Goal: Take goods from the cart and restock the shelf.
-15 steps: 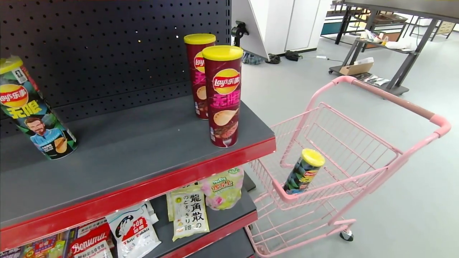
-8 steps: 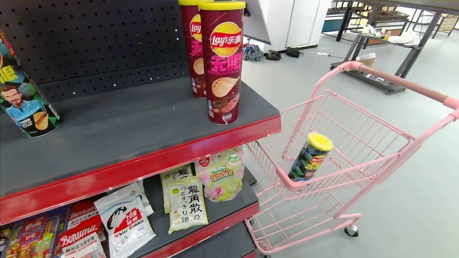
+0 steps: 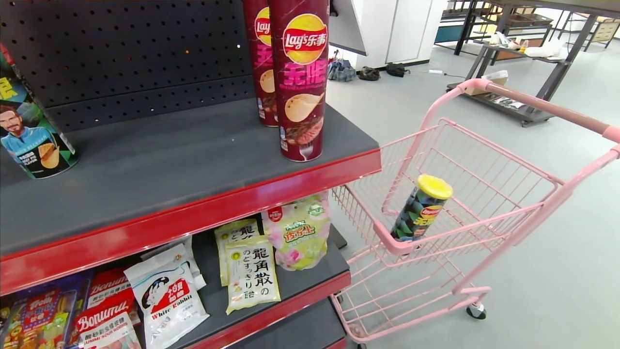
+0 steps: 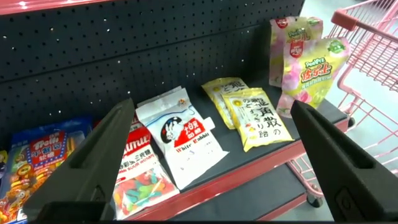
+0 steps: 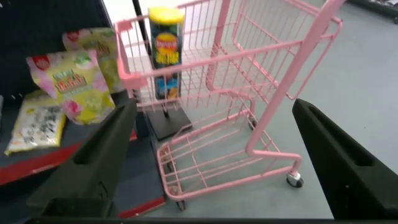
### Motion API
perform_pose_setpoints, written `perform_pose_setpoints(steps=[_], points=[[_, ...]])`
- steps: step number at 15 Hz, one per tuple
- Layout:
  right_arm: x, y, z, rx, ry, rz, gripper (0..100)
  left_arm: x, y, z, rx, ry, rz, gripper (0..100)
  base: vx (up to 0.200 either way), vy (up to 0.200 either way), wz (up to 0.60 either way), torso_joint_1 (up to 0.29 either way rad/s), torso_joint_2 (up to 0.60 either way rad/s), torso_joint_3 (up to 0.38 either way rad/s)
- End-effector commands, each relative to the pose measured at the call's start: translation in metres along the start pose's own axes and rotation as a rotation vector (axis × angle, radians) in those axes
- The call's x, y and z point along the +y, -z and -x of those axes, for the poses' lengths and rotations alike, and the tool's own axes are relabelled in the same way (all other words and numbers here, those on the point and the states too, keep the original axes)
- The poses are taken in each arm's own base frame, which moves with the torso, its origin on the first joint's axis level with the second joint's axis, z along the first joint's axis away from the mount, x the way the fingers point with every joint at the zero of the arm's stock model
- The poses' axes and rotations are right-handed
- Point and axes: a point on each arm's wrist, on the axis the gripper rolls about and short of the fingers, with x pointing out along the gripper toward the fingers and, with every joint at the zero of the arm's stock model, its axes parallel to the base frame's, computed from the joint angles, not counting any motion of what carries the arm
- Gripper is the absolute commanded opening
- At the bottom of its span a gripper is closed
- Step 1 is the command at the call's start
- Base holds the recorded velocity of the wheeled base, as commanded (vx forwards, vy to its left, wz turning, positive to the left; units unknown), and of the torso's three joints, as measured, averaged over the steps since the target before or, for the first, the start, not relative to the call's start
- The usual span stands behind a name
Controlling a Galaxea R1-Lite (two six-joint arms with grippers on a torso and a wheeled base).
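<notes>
A dark green chip can with a yellow lid (image 3: 422, 208) stands leaning in the upper basket of the pink cart (image 3: 533, 104), to the right of the shelf. The right wrist view has the same can (image 5: 166, 53) behind the cart's wire wall (image 5: 273, 56). On the grey top shelf (image 3: 169, 160) two maroon chip cans (image 3: 300, 82) stand at the right end, and a green can (image 3: 29, 140) stands at the far left. My left gripper (image 4: 212, 106) is open in front of the lower shelf. My right gripper (image 5: 214, 104) is open, low, short of the cart.
Snack bags lie on the lower shelf: a white one (image 4: 180, 143), yellow ones (image 4: 255, 115) and a pink-green pouch (image 3: 298, 237) at the right end. The top shelf's middle is bare, with a red front lip (image 3: 232, 203). Grey floor lies beyond the cart, tables farther back.
The whole head picture has shifted: the camera has lowered, so shelf and cans sit higher in view and the maroon lids are cut off. The cans and cart have not moved.
</notes>
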Motion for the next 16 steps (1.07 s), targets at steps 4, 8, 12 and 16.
perform_pose_setpoints(steps=[4,8,12,16], points=[[0.014,-0.094,-0.212,0.214,-0.113,-0.073,100,0.000,0.000,0.000,0.001,0.000,0.000,100,0.000,0.000,0.00,0.000,0.00,0.000],[0.025,-0.033,-0.257,0.412,-0.199,-0.109,100,0.000,0.000,0.000,0.001,0.000,0.000,100,0.000,0.000,0.00,0.000,0.00,0.000],[0.028,-0.013,-0.286,0.441,-0.193,-0.151,100,0.000,0.000,0.000,0.001,0.000,0.000,100,0.000,0.000,0.00,0.000,0.00,0.000],[0.030,-0.004,-0.309,0.461,-0.194,-0.145,100,0.000,0.000,0.000,0.001,0.000,0.000,100,0.000,0.000,0.00,0.000,0.00,0.000]])
